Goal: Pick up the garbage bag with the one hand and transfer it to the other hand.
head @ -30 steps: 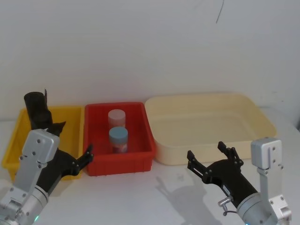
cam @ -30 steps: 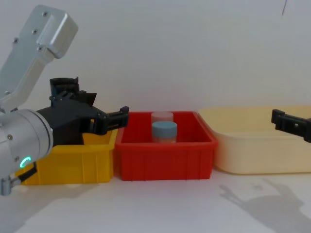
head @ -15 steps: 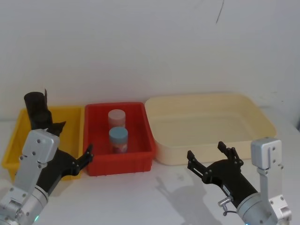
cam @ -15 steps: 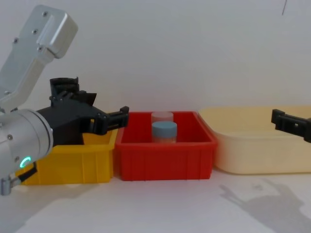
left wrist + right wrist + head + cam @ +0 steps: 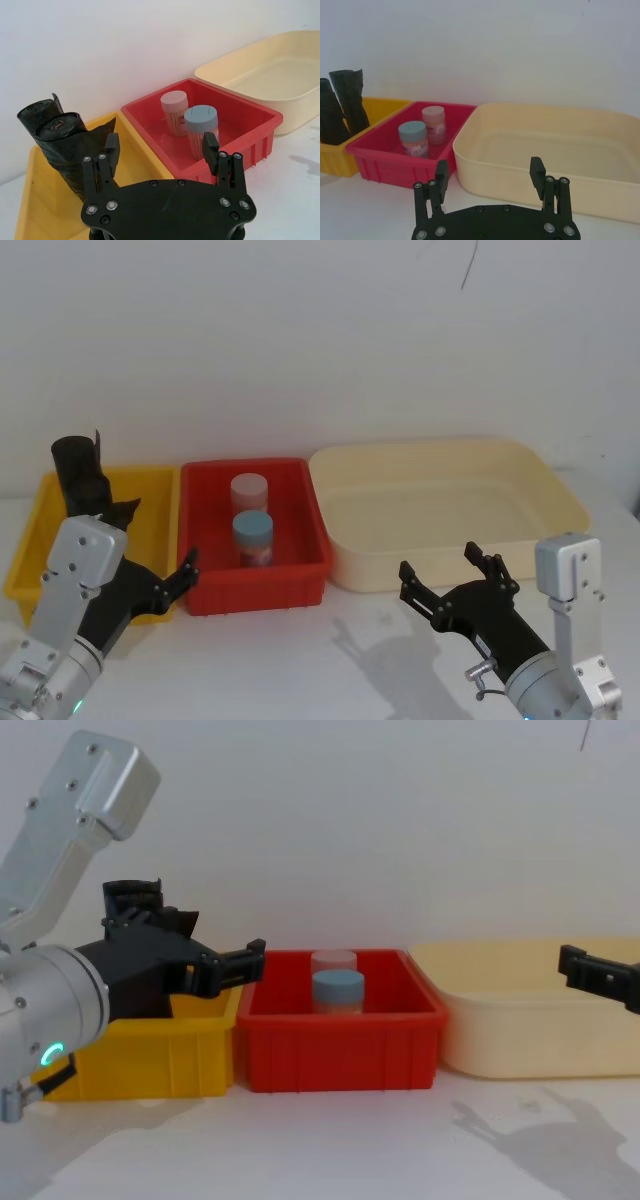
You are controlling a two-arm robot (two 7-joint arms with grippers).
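Two black rolls stand upright at the far end of the yellow bin (image 5: 132, 145). The garbage bag (image 5: 65, 150) is the nearer, smooth one; behind it is a roll with a pointed flap (image 5: 37, 112). In the right wrist view the garbage bag (image 5: 329, 117) stands beside the jagged-topped roll (image 5: 350, 95). My left gripper (image 5: 160, 142), the one hand on the arm with the green light (image 5: 50, 1053), hovers open and empty over the yellow bin's front right corner (image 5: 160, 535), short of the bag. The other hand, my right gripper (image 5: 438, 560), hangs open and empty before the cream tub.
A red bin (image 5: 255, 585) in the middle holds two jars, one with a blue lid (image 5: 252, 530) and one with a pale lid (image 5: 249, 488). A large cream tub (image 5: 450, 570) sits to the right. Bare white table lies in front of the bins, a wall behind.
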